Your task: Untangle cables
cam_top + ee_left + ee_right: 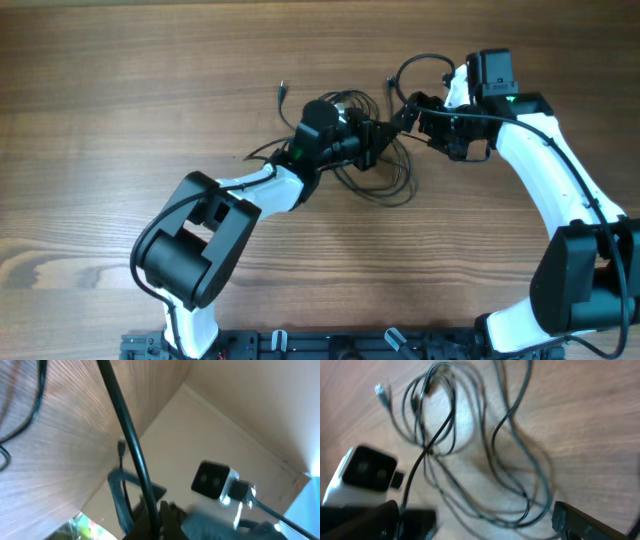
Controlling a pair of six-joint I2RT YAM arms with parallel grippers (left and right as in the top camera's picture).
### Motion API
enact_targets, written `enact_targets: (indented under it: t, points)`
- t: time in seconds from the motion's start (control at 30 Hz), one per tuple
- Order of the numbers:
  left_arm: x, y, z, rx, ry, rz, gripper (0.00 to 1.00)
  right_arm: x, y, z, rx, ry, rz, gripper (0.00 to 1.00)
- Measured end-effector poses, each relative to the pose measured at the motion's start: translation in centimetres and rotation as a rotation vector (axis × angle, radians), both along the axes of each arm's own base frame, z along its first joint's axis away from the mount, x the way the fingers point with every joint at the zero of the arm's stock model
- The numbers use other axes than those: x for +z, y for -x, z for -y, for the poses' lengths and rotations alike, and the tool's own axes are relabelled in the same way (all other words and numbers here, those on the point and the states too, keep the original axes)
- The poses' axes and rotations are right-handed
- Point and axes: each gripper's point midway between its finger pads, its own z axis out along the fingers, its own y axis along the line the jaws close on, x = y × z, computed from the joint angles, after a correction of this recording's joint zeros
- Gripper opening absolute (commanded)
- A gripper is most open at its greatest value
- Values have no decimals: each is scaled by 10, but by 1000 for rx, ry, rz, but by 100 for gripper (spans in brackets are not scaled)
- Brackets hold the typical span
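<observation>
The cables (380,175) lie in a loose snarl on the worktop (120,90) between the two arms; the left tool (150,517) looks clamped on one strand, though that view is blurred; the right tool (495,512) has its fingers apart, a strand running past one of them; a pull from here could cinch the loops tighter or drag the whole bundle; no container is in view.

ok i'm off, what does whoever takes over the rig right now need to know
Left hand: looks shut on one taut strand of the cables.
Right hand: tip to tip with it over the heap; open.
Cables: one tangled heap of loops mid-table, a plug end sticking out at its far left.
Done: no cord separated yet.
Left: pull every cord free.
</observation>
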Motion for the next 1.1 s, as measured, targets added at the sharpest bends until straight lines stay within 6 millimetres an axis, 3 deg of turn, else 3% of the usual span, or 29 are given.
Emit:
enact_targets:
  t: [0.17,0.3,0.43,0.63,0.77,0.8,0.9,1.0,1.1]
  points:
    - [11,9,6,-60,51,-7,4,0,-9,5,-66,16,10,100]
    - [34,11,10,-88,124,53,4,0,-13,10,-103,32,17,100]
    - [36,16,8,-137,137,52,4,-5,-16,27,-152,94,18,100]
    - [7,-8,-41,-132,38,20,4,-3,-19,75,-166,75,40,100]
    - [-9,-15,-61,-132,-32,55,4,0,-19,86,-134,50,65,100]
    - [-11,-15,-63,-143,-50,87,11,0,-19,90,-133,49,69,99]
    - [-12,-14,-69,-207,-98,253,99,2,-20,103,-127,55,90,100]
    - [-9,-13,-76,-254,-116,379,99,14,-19,111,-127,70,132,100]
    - [-8,-19,-87,-262,-142,468,99,54,-19,111,-117,86,244,100]
